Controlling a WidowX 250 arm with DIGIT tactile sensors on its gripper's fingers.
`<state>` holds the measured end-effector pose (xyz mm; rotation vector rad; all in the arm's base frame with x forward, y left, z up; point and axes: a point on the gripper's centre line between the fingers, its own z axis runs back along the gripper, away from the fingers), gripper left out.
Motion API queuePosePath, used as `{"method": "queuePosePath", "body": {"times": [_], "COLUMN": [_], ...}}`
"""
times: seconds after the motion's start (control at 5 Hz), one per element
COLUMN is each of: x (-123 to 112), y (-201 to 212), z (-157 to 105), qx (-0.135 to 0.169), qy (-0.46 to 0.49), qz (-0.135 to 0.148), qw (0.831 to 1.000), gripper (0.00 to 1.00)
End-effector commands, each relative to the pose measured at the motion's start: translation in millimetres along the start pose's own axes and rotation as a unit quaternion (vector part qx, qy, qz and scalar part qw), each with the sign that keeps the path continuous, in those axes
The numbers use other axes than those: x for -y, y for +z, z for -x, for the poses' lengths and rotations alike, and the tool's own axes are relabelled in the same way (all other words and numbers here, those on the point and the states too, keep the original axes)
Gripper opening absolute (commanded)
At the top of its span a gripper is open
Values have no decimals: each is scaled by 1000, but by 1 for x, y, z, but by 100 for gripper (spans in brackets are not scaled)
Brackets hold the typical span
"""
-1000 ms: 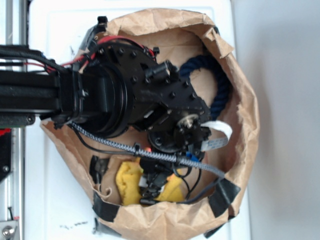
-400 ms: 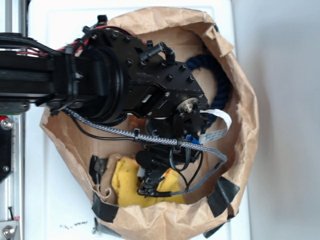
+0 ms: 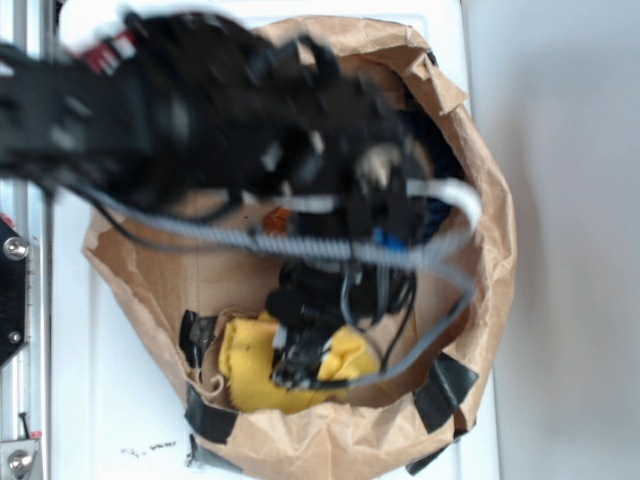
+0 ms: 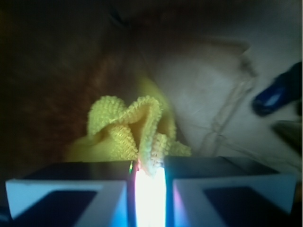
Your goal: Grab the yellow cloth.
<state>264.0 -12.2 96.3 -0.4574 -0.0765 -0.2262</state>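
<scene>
- Left of the tool: black tape patch [image 3: 193,335] stuck on the paper bag [image 3: 480,230], just beside the cloth's far edge; white table [image 3: 75,380] showing beyond the bag's rim.
- Directly under the tool: yellow cloth [image 3: 248,365], bunched in folds on the bag's floor near the lower rim, spreading to both sides of the tool.
- Tool [image 3: 300,365] down on the cloth's middle, blurred in the exterior view and partly hidden by its own cables.
- Wrist view: tool [image 4: 149,182] nearly closed, only a narrow bright slit left between the 2 pads, with a raised ridge of the yellow cloth [image 4: 128,127] pinched into that slit.
- Step in hand, as a judgement: grasp made or just being completed; cloth apparently caught by 1 fold rather than by its bulk.
- Above the tool, partly behind the arm: a small orange object [image 3: 277,218], too blurred to identify; not the target.
- Right of the tool: grey braided cable [image 3: 440,330] looping down beside the cloth, and another black tape patch [image 3: 445,385] on the bag wall.
- Next move, as a judgement: a straight lift clear of the bag's rim, keeping the pinch firm, since a thin fold could slip out; care also needed so the looping cable does not snag the bag wall.
</scene>
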Motion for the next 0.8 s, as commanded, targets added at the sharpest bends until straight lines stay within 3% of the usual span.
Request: {"method": "queuePosePath", "body": {"times": [0.0,0.2,0.4,0.6], "x": [-2,-8,-17,-27], "y": [81,107,121,131], "z": [4,11,17,29], "qx": [58,45,26,43], "qy": [80,139,210,208], "qz": [-112,-180,-259,-233], "qw": [989,973,942,949], "gripper": [0,0,0,0]}}
